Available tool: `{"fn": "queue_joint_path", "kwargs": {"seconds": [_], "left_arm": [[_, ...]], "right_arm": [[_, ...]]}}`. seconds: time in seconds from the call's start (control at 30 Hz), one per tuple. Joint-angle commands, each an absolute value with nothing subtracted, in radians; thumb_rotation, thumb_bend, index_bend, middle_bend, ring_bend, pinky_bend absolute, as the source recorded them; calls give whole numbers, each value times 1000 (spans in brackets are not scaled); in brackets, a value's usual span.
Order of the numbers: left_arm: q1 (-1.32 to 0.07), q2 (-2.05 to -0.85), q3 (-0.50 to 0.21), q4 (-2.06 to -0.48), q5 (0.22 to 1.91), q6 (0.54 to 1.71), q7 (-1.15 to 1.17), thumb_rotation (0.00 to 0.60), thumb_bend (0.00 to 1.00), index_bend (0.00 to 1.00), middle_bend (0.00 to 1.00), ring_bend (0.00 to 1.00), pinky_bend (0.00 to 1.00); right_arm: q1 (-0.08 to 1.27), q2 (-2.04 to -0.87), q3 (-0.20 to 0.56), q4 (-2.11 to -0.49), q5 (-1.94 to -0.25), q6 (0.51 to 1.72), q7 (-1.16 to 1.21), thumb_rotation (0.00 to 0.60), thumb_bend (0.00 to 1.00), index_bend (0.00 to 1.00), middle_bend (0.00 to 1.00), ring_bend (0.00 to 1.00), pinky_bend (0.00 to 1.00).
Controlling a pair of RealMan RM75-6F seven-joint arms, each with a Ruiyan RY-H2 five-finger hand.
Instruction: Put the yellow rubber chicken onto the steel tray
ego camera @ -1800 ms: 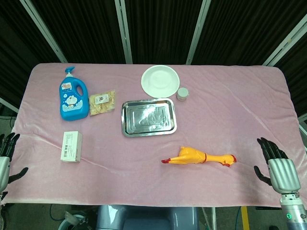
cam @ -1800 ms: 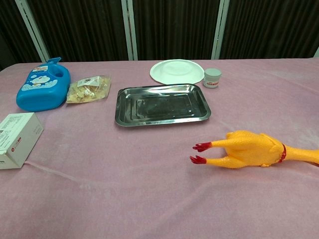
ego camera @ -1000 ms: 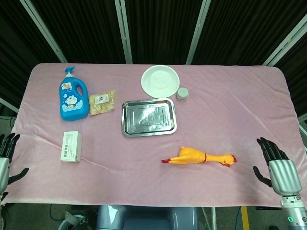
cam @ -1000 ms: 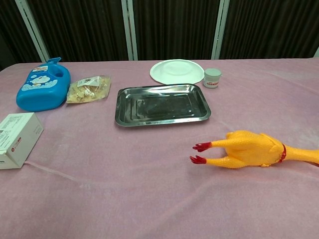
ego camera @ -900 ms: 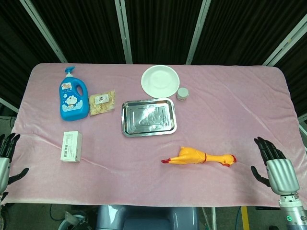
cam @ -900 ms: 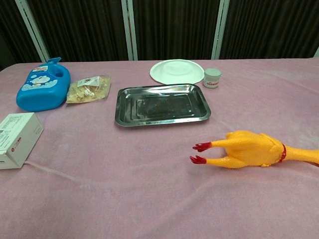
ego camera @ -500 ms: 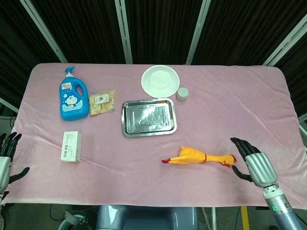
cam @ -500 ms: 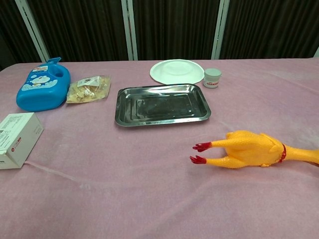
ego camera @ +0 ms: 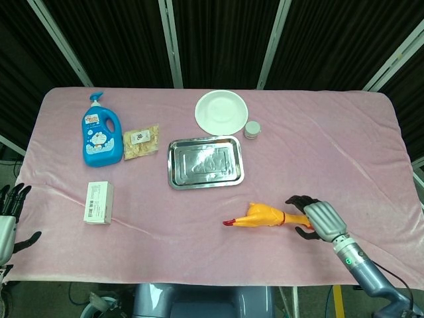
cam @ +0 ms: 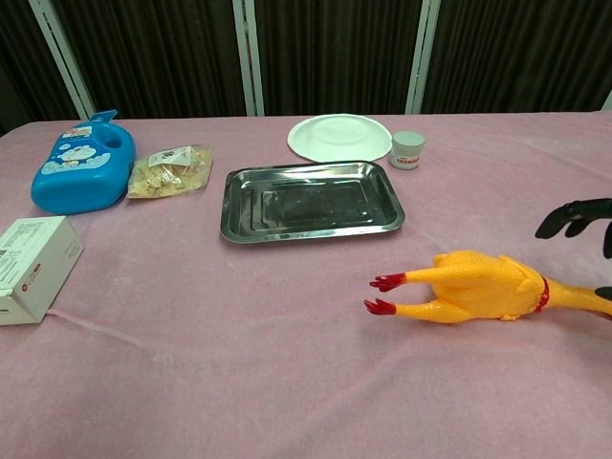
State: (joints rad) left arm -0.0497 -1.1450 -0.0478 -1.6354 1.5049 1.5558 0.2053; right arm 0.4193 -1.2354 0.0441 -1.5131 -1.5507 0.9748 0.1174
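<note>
The yellow rubber chicken (ego camera: 265, 216) lies on its side on the pink cloth, red feet pointing left, in front of and to the right of the steel tray (ego camera: 205, 162). The tray is empty. In the chest view the chicken (cam: 473, 287) lies right of centre, nearer than the tray (cam: 311, 199). My right hand (ego camera: 313, 218) hovers over the chicken's neck and head end, hiding it, with fingers spread and nothing held. Its dark fingertips (cam: 572, 214) show above the chicken at the right edge. My left hand (ego camera: 9, 215) stays open at the table's front left edge.
A blue detergent bottle (ego camera: 101, 132), a snack bag (ego camera: 141, 142) and a white box (ego camera: 98, 202) sit on the left. A white plate (ego camera: 221, 110) and a small jar (ego camera: 252, 129) stand just behind the tray.
My right hand has swept left from the table's front right edge to above the chicken's head end. The chicken, the tray and the left hand have not moved.
</note>
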Motion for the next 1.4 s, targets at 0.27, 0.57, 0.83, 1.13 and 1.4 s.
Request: {"fn": "queue_joint_path", "kwargs": {"seconds": [0.27,0.57,0.83,1.13,1.4], "left_arm": [[-54,-1150,-48,-1624,1492,1538,194,600,24,85,68,0,9],[-55,-1152,-47,-1614,1487,1531,183,600,23,86,68,0,9],[-56,-1151,-46,-1614,1486,1527,177,600,23,86,68,0,9],[-48,-1145,-45,-1611,1481,1535,168,600,23,90,70,0,9],[-58,-1140,-38,-1618,1501,1519,138,600,23,98,82,0,9]], "right_arm": [[475,-1306,45,-1428,-1481,885,110,600,362,250,247,256,374],[486,-1331,38,-1390,-1454,868,94,600,361,276,254,258,374],[493,-1357,33,-1363,-1458,878,114,600,362,420,351,366,445],[505,-1395,32,-1316,-1468,888,173,600,362,642,536,558,652],[508,-1376,21,-1318,-1524,937,304,600,425,849,683,707,832]]}}
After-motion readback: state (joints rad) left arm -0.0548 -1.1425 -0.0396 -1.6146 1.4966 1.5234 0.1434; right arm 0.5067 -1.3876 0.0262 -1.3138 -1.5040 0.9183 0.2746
